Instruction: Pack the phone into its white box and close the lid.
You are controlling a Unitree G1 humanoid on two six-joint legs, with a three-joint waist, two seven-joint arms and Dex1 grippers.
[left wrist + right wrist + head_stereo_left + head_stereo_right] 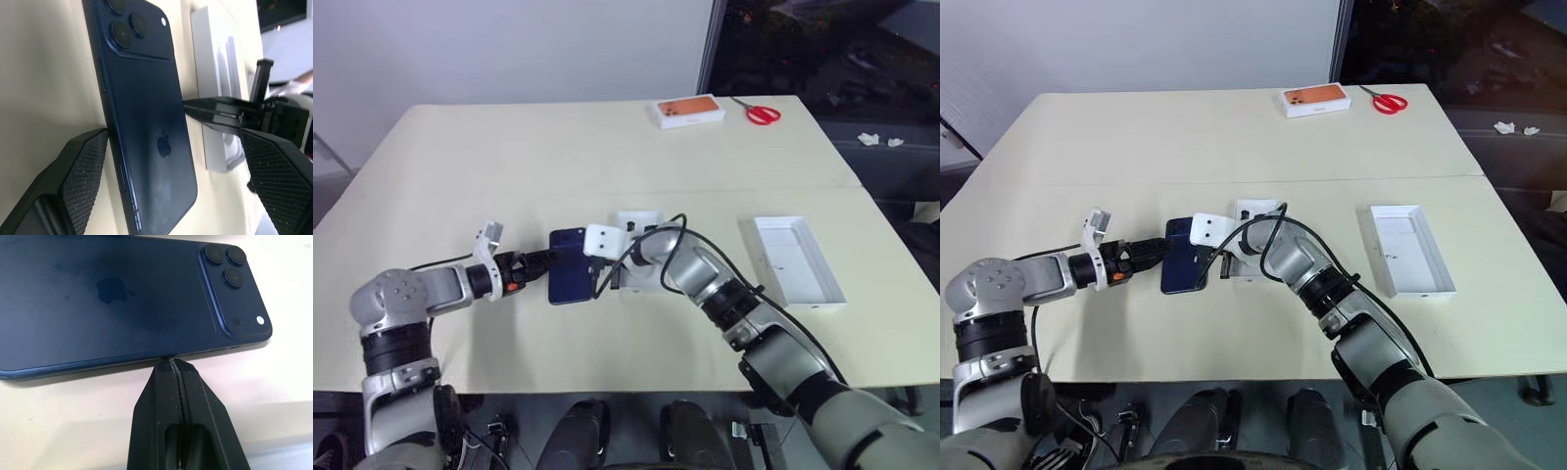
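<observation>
The phone point(570, 266) lay face down on the tabletop point(558, 157), unpacked, between the two hands. The left hand point(171, 161) was spread wide around it, gripping nothing; the right hand point(172, 363), pinched shut and empty, pressed its tips against the phone's edge. The white box point(798, 259) sat open beyond the right arm; packing and closing remained.

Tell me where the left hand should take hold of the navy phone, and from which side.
Probably by its left long edge, near the middle. The phone lies flat, back up, on the table, so only thin edges offer purchase. The open left hand is already at that edge, so come in across the phone's width from the left. The shut right hand touches one long edge, perhaps to tip it up.
</observation>
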